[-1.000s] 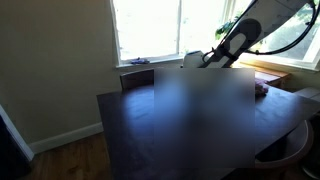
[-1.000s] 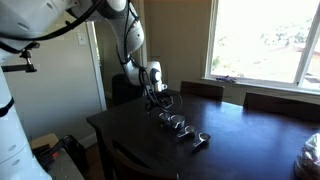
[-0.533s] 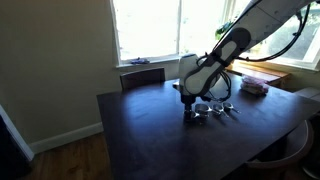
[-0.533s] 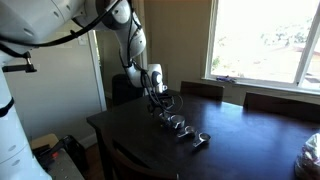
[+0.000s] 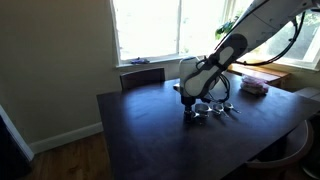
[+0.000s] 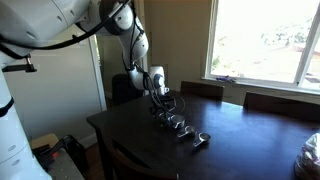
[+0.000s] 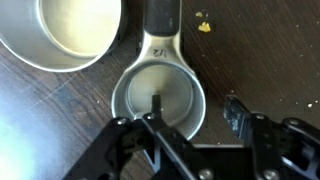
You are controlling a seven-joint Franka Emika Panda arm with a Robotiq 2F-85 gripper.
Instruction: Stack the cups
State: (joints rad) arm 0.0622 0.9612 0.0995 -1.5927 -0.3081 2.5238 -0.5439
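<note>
Your pincer (image 7: 195, 106) is low over the dark tabletop (image 7: 60, 110) and partly open, straddling one wall of the small cup (image 7: 140, 92). One fingertip (image 7: 157, 101) is inside the bowl and the other stands just outside the rim. There is a gap on either side of the wall, so nothing is gripped. The small cup sits upright with its flat handle pointing away from the pincer (toward the top of the wrist view). A larger cup (image 7: 68, 32) is just beside it, apart from it. In both exterior views the cups (image 6: 184, 129) (image 5: 216, 110) lie in a short row on the tabletop (image 5: 150, 130), unstacked, with your pincer (image 6: 160, 102) at one end of the row.
</note>
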